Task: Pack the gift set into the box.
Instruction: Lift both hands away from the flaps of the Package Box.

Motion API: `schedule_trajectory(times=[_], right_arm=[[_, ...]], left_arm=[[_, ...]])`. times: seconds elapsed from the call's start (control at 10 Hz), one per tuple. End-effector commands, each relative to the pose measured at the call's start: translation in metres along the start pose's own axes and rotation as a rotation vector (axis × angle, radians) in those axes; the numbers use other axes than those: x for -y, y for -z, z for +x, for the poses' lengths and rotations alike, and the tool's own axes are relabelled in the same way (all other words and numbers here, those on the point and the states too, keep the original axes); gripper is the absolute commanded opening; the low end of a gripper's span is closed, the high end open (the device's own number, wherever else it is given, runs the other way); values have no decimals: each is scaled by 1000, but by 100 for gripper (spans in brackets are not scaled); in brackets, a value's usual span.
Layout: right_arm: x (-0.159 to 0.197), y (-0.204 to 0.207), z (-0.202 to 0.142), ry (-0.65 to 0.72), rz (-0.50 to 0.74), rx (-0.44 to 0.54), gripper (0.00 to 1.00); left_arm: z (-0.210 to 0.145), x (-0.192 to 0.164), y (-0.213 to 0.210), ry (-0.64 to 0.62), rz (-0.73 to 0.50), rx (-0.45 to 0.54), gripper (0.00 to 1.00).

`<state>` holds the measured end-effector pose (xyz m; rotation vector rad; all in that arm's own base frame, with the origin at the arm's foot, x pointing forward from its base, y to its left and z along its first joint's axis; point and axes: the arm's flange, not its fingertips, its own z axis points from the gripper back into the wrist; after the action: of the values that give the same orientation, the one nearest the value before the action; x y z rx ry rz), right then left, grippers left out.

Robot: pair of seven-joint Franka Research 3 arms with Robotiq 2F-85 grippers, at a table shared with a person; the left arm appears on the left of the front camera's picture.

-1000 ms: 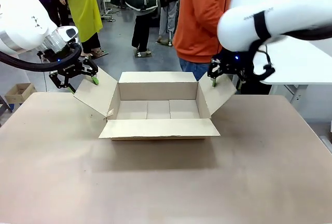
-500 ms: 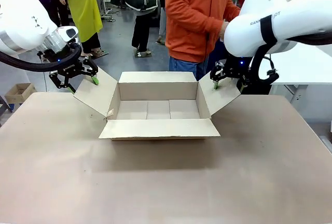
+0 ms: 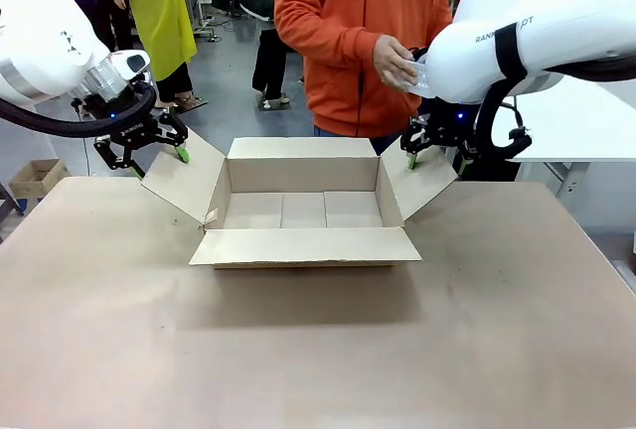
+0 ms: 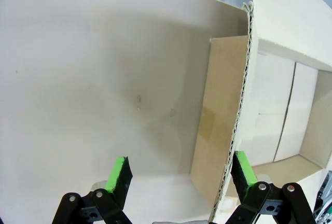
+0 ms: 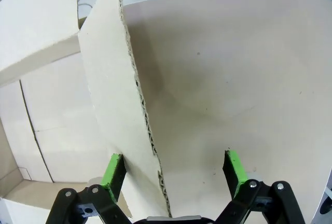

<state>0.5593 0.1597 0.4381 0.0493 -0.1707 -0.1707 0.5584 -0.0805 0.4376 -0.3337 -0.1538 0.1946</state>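
- Box (image 3: 303, 173): plain brown cardboard, sits mid-table (image 3: 298, 359), all four flaps folded outward. The inside shows a bare pale floor.
- Left gripper (image 3: 156, 159): at the outer edge of the box's left flap, which slants up and away.
- Left wrist view: left gripper (image 4: 180, 164) fingers spread wide. The corrugated edge of the box (image 4: 223, 105) flap runs between them, just beside one green pad (image 4: 243, 168). The other pad is well apart from the card, so it is not pinching.
- Right gripper (image 3: 437, 161): at the outer edge of the right flap.
- Right wrist view: right gripper (image 5: 174, 162) also spread wide. The box (image 5: 111, 79) flap edge stands between the pads, nearer one green pad (image 5: 114, 168). I can't tell if it touches; there is no pinch.
- Person in an orange hoodie (image 3: 348, 42) stands at the far side of the table, right behind the box.
- The person's hand (image 3: 396, 60) holds a pale item (image 3: 419, 76) above the right flap. It is mostly hidden behind the right arm (image 3: 527, 37), so I can't tell if it's the gift set.
- Writing: black letters on the right arm's white casing read roughly "RANKA", then "OT" past a black band. The small white print on the left gripper body is too small to read.
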Motion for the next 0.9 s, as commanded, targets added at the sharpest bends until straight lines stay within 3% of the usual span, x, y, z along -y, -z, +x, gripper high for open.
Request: schedule_trajectory(times=[0.0, 0.8], right_arm=[[-5, -2, 2, 23, -18, 9, 100], [-5, -2, 2, 23, -18, 9, 100]], left_arm=[[-1, 1, -2, -11, 12, 12, 100], [-1, 1, -2, -11, 12, 12, 100]])
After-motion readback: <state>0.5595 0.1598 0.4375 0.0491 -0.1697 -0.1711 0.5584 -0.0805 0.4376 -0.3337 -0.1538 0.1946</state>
